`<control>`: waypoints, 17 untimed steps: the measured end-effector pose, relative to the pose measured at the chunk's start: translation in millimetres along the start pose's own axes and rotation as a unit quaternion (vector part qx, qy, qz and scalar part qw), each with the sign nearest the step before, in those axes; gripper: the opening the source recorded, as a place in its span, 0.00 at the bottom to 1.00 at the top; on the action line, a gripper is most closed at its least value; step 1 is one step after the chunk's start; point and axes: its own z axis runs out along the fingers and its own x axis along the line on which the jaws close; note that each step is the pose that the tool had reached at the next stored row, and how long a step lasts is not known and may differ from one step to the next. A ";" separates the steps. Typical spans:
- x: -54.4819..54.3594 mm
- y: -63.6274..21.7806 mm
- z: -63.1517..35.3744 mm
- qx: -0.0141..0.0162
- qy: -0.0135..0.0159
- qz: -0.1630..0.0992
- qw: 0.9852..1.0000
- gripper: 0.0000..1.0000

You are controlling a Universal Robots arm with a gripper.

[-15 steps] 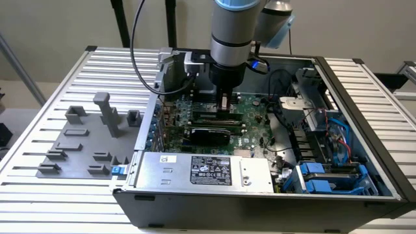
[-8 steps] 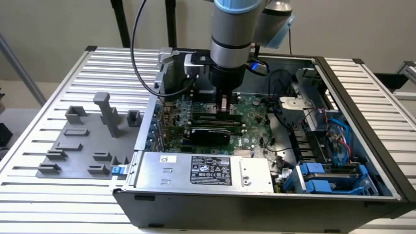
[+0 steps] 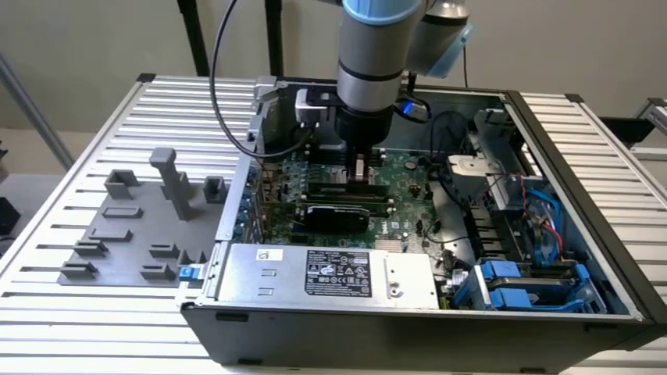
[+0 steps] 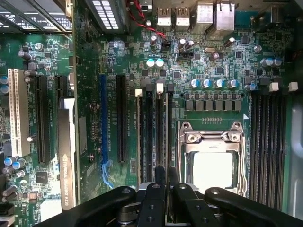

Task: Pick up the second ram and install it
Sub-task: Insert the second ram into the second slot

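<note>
My gripper [image 3: 360,180] reaches straight down into the open computer case [image 3: 583,156], over the memory slots [image 4: 152,127] of the green motherboard [image 4: 208,61]. In the wrist view its two black fingertips stand close together at the gripper [image 4: 166,177]. A thin strip seen edge-on, the second ram [image 4: 164,132], runs from between them along one slot. That slot lies just beside the CPU socket [image 4: 210,161]. White latches [image 4: 159,87] mark the slots' far ends. The strip's face and chips are hidden.
A grey holder plate [image 3: 136,234] with upright blocks lies outside the case at the exterior view's left. A black card with a green edge [image 3: 333,212] and the power supply [image 3: 323,273] sit near the gripper. Cables [image 3: 521,203] and blue drive brackets [image 3: 521,285] crowd the right.
</note>
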 end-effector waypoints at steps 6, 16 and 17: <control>1.5 0.0 1.7 0.000 0.002 0.000 1.000 0.00; 2.0 -0.2 4.1 0.000 0.004 -0.001 1.000 0.00; 2.0 -0.2 4.4 0.000 0.004 -0.001 1.000 0.00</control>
